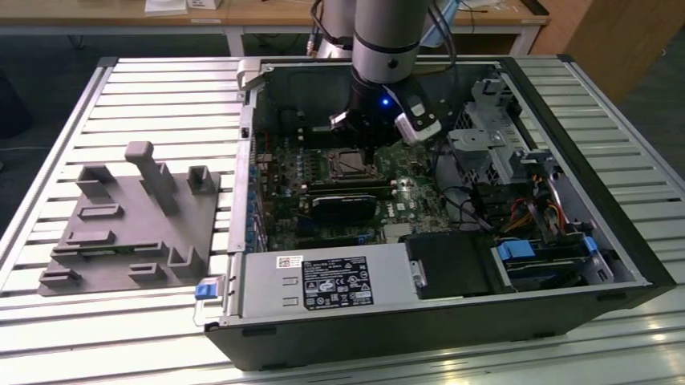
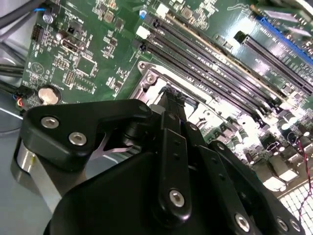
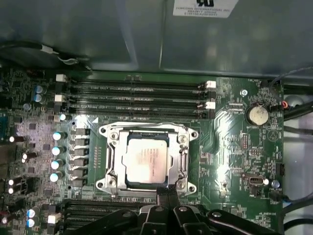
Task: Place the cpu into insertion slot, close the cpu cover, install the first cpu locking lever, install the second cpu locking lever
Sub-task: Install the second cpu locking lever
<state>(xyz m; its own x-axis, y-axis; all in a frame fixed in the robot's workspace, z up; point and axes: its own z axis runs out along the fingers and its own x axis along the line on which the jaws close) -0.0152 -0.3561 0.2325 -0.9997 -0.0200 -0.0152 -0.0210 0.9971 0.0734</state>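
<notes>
- Gripper [image 3: 166, 203]: one, black, with linked fingers [image 3: 168, 196] drawn together to a narrow tip; nothing seen between them; the tip sits at the near rim of the insertion slot in the first wrist view.
- Cpu [image 3: 146, 160]: one, flat square chip with a dull silver-grey top carrying faint print; seated flat in the socket.
- Cpu cover [image 3: 182, 159]: one thin silver frame lying closed around the chip, which shows through its centre window.
- Insertion slot [image 1: 348, 163]: one, silver-rimmed, on the green motherboard [image 3: 234, 147] toward the far side of the open computer case [image 1: 428, 337].
- Memory slots [image 3: 137, 95]: four long black rows just beyond the socket.
- Coin cell [image 3: 257, 115]: one, round, silver.
- Grey fixture block [image 1: 128, 233]: one, on the ribbed tabletop [image 1: 64, 120] beside the case.
</notes>
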